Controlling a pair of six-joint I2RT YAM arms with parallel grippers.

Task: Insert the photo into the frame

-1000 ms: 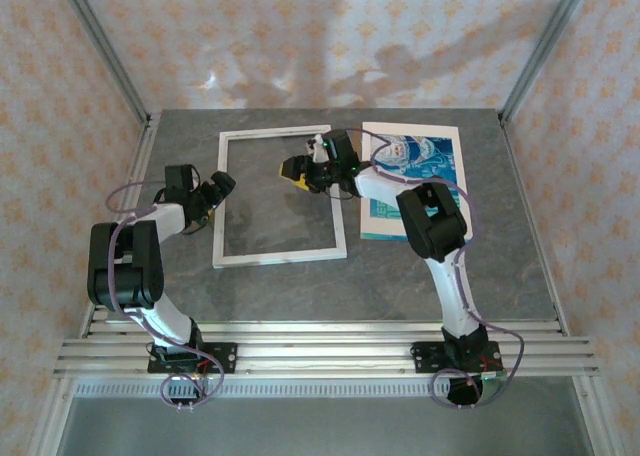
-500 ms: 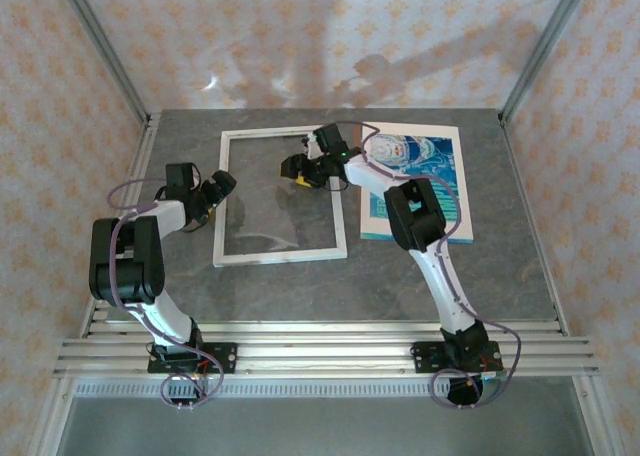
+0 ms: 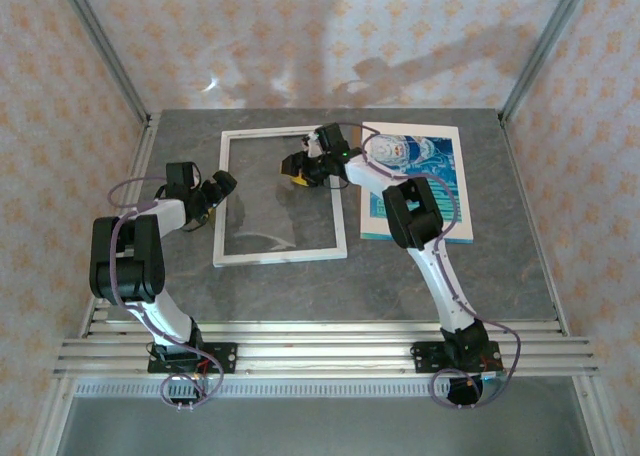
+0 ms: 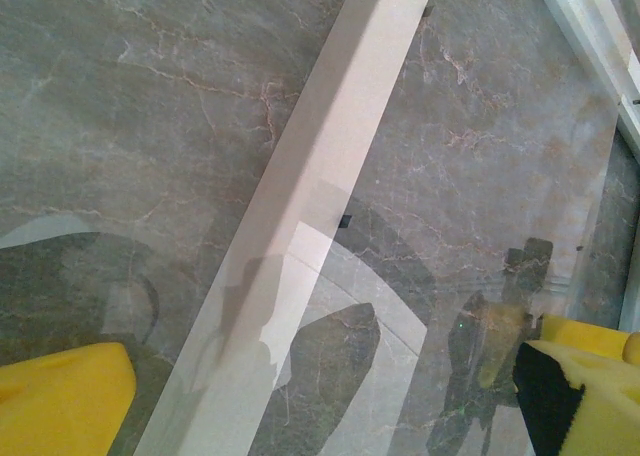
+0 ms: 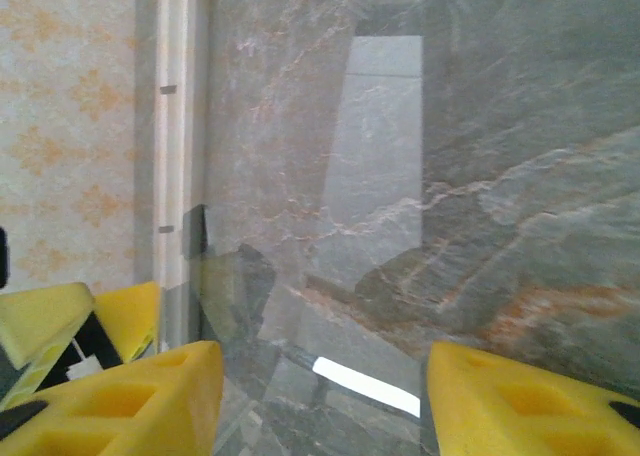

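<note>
Centre left, the left gripper [image 3: 220,188] hangs spread wide astride the left border of the frame [image 3: 280,255]. Further up, the right gripper [image 3: 296,169], fingers apart and empty, hovers inside the frame's upper right corner. The photo [image 3: 435,156] lies flat just right of the frame.

One frame [image 3: 280,257], one photo [image 3: 440,166]; left pincer [image 3: 222,184], right pincer [image 3: 296,172]: two.

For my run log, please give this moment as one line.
left pincer: open, at frame left side | right pincer: open, over frame | photo: on table, right of frame
</note>
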